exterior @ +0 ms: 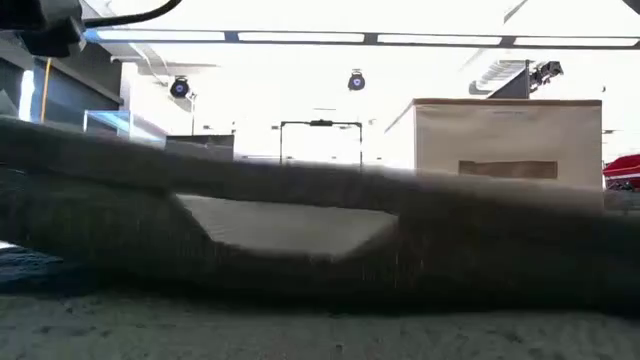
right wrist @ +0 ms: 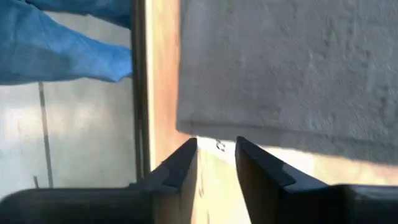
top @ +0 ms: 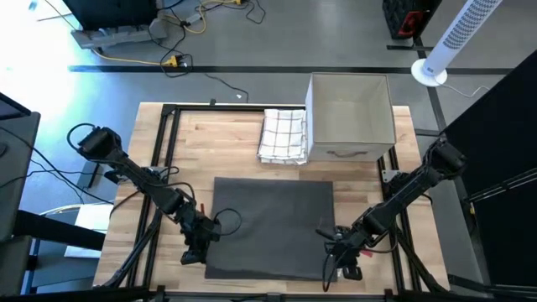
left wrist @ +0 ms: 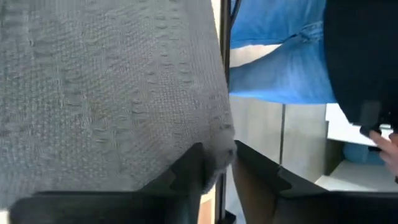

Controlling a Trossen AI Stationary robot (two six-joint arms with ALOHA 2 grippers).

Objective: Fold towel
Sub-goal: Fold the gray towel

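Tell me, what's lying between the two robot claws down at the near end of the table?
The high view shows only the gray towel between the left gripper and right gripper.

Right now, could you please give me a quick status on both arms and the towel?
Left end effector pinching gray towel at its near-left corner. Right end effector open, just short of near-right corner. Towel flat, folded over. Nothing in the way.

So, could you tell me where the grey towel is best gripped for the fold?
At its two near corners, from the table's front edge. The grey towel lies flat, so only its edges offer a bite. The left pincer already pinches one corner; the right pincer sits open just off the other.
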